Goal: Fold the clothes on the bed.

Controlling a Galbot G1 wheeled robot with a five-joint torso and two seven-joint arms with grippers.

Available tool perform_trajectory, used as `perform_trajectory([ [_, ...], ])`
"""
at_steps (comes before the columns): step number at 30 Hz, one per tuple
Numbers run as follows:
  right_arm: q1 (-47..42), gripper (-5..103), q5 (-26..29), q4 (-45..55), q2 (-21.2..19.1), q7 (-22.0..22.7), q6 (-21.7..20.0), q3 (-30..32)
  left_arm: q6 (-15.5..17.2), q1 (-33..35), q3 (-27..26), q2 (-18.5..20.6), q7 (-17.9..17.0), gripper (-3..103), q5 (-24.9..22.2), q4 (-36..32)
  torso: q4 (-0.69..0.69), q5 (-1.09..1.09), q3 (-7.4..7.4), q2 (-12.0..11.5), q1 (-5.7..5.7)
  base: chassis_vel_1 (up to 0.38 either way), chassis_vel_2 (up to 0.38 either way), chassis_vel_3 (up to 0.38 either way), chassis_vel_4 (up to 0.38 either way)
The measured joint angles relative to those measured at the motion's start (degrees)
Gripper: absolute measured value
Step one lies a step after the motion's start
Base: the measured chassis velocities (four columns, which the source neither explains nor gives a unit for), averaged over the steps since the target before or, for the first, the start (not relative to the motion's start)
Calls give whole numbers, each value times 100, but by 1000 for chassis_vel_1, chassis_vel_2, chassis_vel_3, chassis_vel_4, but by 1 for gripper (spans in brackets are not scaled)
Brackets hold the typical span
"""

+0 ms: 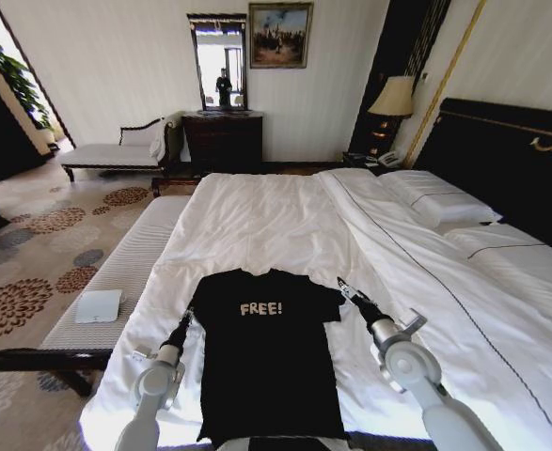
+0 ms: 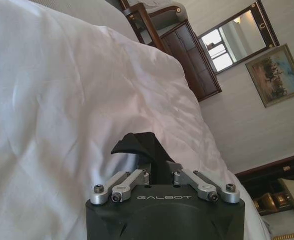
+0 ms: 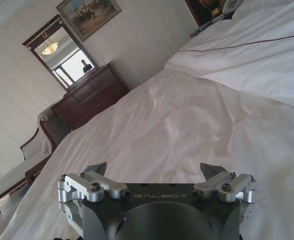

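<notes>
The clothes are one black T-shirt (image 1: 261,362) with pale "FREE!" lettering, lying flat and face up near the foot of the bed (image 1: 257,216). At the shirt's left sleeve is my left gripper (image 1: 185,322). In the left wrist view this gripper (image 2: 159,172) is shut on a raised fold of the black fabric (image 2: 139,145). My right gripper (image 1: 343,285) hovers at the right sleeve's outer edge. The right wrist view shows it (image 3: 154,168) wide open over white sheet, with nothing between its fingers.
A pale striped bench (image 1: 125,272) runs along the bed's left side with a white flat pad (image 1: 98,305) on it. Pillows (image 1: 445,202) and a dark headboard (image 1: 511,160) lie to the right. A dresser (image 1: 222,141) and chaise (image 1: 116,150) stand against the far wall.
</notes>
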Motion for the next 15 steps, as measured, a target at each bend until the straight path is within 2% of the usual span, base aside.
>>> perform_trajectory([
  [1, 1, 100, -1, 5, 4, 9, -3, -4, -1, 1, -13, 17, 0, 15, 0, -19, 0, 0, 0, 0, 0, 0, 0, 0, 0],
  [4, -1, 100, -3, 16, 8, 23, -6, -5, -1, -2, -48, 59, 0, 10, 7, -39, 0, 0, 0, 0, 0, 0, 0, 0, 0],
  [6, -22, 100, -5, 25, 9, 33, -8, 1, -1, -13, -96, 126, -4, 2, 9, -55, 0, 0, 0, 0, 0, 0, 0, 0, 0],
  [15, -103, 100, -2, 67, -20, 46, -7, 87, 13, -97, -311, 413, -56, 0, 22, -19, 0, 0, 0, 0, 0, 0, 0, 0, 0],
])
